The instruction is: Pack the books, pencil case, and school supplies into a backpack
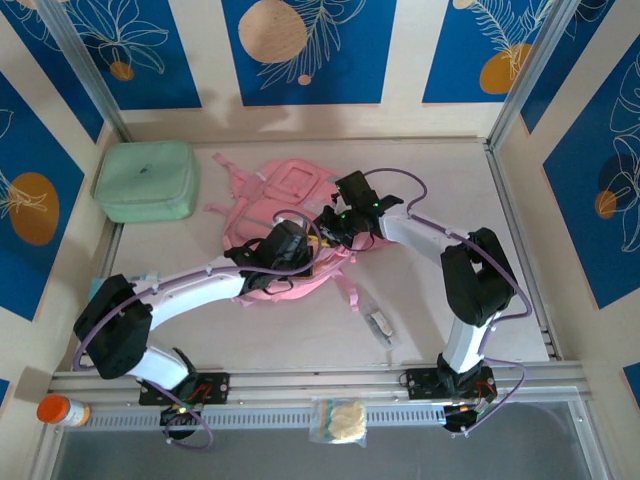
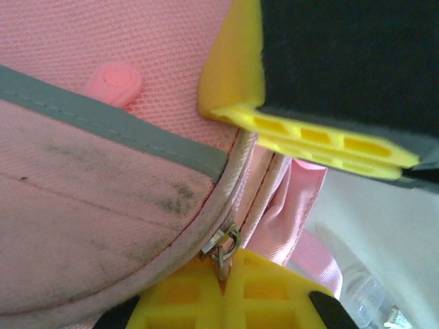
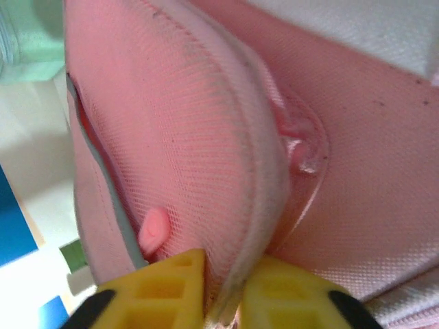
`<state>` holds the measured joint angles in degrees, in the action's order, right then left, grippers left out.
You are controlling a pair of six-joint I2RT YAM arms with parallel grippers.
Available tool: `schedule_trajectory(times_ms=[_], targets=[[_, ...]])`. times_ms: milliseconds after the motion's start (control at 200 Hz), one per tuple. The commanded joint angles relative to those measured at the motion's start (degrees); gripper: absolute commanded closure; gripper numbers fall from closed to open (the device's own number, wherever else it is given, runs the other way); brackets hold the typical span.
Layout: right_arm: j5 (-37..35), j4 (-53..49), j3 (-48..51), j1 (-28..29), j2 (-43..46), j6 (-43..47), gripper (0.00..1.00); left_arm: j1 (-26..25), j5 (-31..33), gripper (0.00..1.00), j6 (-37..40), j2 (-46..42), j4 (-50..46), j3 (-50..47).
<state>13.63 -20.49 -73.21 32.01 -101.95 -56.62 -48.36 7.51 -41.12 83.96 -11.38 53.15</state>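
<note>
Pale pink fabric backpack [image 1: 290, 185]: centre of pale wooden table [image 1: 450, 200], middle hidden under both wrists. Left gripper [image 2: 223, 277]: arm stretched in from the left, yellow fingers closed on small metal zip pull [image 2: 222, 245], pull's lower end hidden. Right gripper [image 3: 226, 298]: elbow bent, fingers pinched on backpack's corded seam. Clear packet [image 1: 380, 325] near backpack, contents too small to make out

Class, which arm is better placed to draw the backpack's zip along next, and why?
Left. The left gripper is shut on the metal zip pull of the backpack; the right gripper merely pinches the piped seam, likely steadying it.
</note>
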Motion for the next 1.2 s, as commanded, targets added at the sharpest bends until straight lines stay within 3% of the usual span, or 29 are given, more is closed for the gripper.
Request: schedule_trajectory(times_ms=[0,70,140,300,410,510,555,720,855,1050,1195], targets=[[-3.84,-2.22,-2.92,-2.01,-0.63,5.51,0.91,0.82,-0.72,1.0,3.56,-2.74,-2.73,0.31],[-0.29,-2.22,-3.37,-3.89,-0.2,10.21,0.95,2.95,-1.42,1.0,5.46,-3.37,-5.81,-0.39],[-1.49,-6.25,-5.07,-5.48,0.21,14.66,1.0,5.64,-2.63,1.0,6.53,-4.48,-8.4,-1.16],[-0.23,-10.35,-8.16,-9.87,0.22,22.68,1.0,10.98,-7.12,1.0,11.37,-9.63,-7.12,-4.88],[3.9,-11.38,-11.19,-12.19,-1.57,25.53,1.0,14.61,-8.3,1.0,15.22,-8.99,-8.46,-4.5],[2.88,-13.83,-13.77,-12.4,-2.99,26.17,1.0,16.2,-10.5,1.0,16.74,-8.14,-7.73,-3.78],[3.14,-13.85,-13.54,-12.32,-2.85,24.81,1.0,16.25,-12.12,1.0,16.91,-7.95,-6.56,-3.67],[6.71,-8.2,-5.75,-10.75,2.15,14.91,0.65,16.08,-17.53,1.0,13.96,-8.11,-1.06,-5.15],[4.65,-2.89,3.23,-7.61,8.67,5.06,0.47,15.98,-18.14,1.0,14.03,-7.98,-1.04,-5.11],[1.01,9.22,13.39,-1.45,11.91,-10.7,0.41,15.79,-19.0,1.0,13.85,-7.87,0.5,-5.61],[-1.83,11.95,10.69,1.03,8.45,-11.98,0.45,15.68,-17.67,1.0,14.58,-7.14,-1.04,-4.81]])
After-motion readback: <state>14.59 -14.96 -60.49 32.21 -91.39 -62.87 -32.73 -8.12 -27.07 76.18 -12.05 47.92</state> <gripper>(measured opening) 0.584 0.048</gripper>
